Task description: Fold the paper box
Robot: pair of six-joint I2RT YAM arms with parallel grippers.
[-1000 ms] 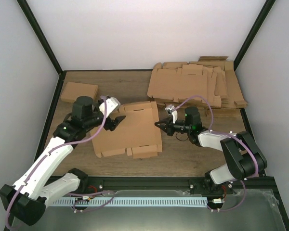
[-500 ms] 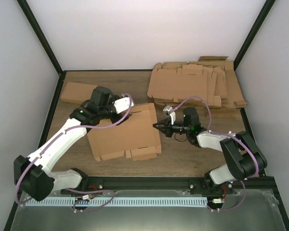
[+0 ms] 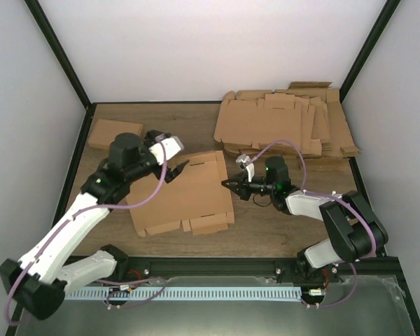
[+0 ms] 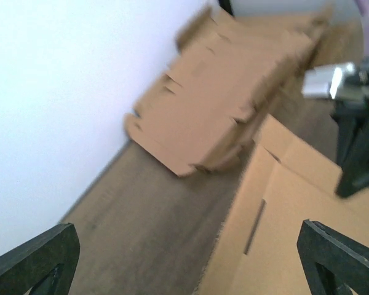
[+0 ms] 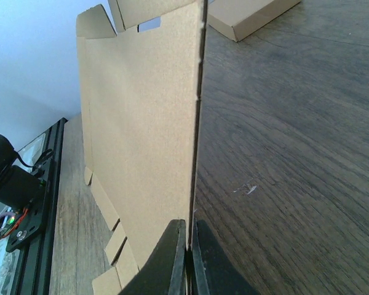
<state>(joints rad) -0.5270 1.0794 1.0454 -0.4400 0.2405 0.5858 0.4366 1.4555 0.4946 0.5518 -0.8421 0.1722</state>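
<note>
Centrally on the wooden desk (image 3: pixel 266 224) lies the paper box (image 3: pixel 185 196), a plain brown die-cut sheet spread nearly flat, with small tabs along its near edge and a slot cut near its far edge. Its surface is bare brown cardboard.

The right gripper (image 3: pixel 227 183) sits at the sheet's right edge. In the right wrist view its two fingers are pressed together on that thin edge, so the cardboard runs straight down into the pinch.

The left gripper (image 3: pixel 176 170) hovers over the far left part of the sheet. In the left wrist view its fingers (image 4: pixel 34 258) stand spread wide at the two bottom corners of the picture, with nothing between them but the cardboard below. They do not touch the sheet.

A thick pile of like brown sheets (image 3: pixel 287 126) lies at the far right of the desk, against the back wall. A closed, flat brown box (image 3: pixel 114 133) rests at the far left corner, well apart from the paper box.
</note>
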